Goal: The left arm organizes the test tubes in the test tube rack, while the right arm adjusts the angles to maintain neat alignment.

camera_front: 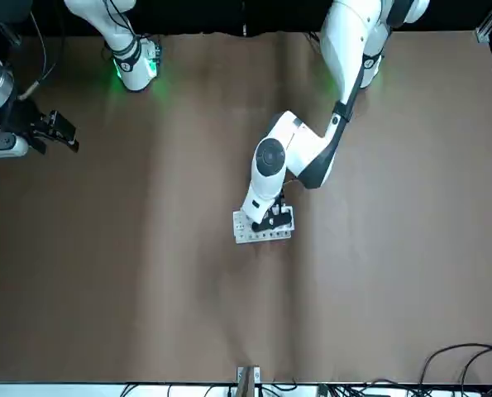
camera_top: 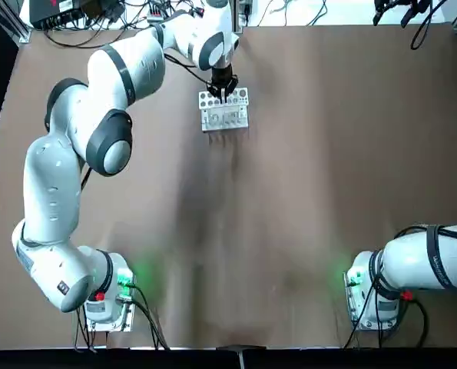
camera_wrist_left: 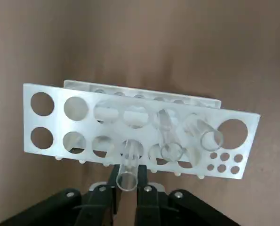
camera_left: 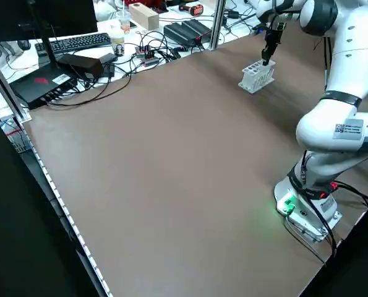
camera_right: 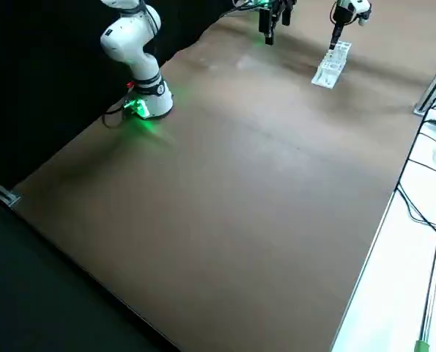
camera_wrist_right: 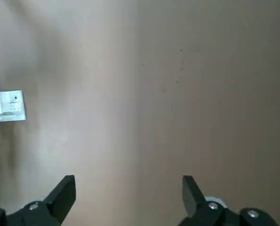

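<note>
Test tubes (camera_wrist_left: 169, 136), faint and clear, stand in the white rack (camera_wrist_left: 144, 129) on the desk (camera_top: 289, 192), one between the left gripper's (camera_wrist_left: 128, 188) jaws, though I can't tell if they grip it, while the right gripper (camera_wrist_right: 129, 200), jaws apart, is well apart from the rack, which its wrist view cuts off.
</note>
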{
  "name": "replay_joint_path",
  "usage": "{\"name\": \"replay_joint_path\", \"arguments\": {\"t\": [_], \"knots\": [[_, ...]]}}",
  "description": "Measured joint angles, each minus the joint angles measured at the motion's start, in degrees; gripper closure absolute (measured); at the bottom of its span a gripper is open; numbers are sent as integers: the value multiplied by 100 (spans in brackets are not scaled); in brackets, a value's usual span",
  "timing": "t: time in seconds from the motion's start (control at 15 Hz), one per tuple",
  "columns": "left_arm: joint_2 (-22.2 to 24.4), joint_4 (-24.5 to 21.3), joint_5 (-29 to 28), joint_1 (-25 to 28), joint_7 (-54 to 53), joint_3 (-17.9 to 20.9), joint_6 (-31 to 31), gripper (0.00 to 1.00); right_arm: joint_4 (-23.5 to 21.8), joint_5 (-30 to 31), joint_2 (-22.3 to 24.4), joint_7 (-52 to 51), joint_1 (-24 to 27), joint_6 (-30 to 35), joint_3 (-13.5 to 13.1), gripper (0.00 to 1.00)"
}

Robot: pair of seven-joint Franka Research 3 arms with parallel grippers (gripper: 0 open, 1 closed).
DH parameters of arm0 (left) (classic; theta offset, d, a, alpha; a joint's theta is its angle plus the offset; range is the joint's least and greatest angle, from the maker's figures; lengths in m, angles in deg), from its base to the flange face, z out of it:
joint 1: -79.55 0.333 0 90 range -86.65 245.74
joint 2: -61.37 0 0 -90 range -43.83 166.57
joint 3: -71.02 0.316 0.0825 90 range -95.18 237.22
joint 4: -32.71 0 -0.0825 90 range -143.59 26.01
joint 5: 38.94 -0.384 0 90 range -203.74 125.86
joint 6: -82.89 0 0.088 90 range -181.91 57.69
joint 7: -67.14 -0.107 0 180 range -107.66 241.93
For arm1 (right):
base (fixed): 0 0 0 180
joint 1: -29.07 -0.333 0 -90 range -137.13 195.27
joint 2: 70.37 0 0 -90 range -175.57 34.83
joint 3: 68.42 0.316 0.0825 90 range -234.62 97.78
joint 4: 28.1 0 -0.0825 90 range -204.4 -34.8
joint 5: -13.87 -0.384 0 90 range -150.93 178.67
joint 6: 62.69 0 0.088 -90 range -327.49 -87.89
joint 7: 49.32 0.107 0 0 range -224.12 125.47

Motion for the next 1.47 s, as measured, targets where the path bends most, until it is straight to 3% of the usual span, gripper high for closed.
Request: {"name": "replay_joint_path", "arguments": {"t": [0.87, 1.47], "knots": [[0, 19, 0, 0, 0, 6, -1, 85, -2, 0, -1, 0, 0, 0, 0, 0], [0, 33, 0, 25, -19, 24, -1, 77, -3, 0, -2, 0, -1, 0, 0, 0]]}}
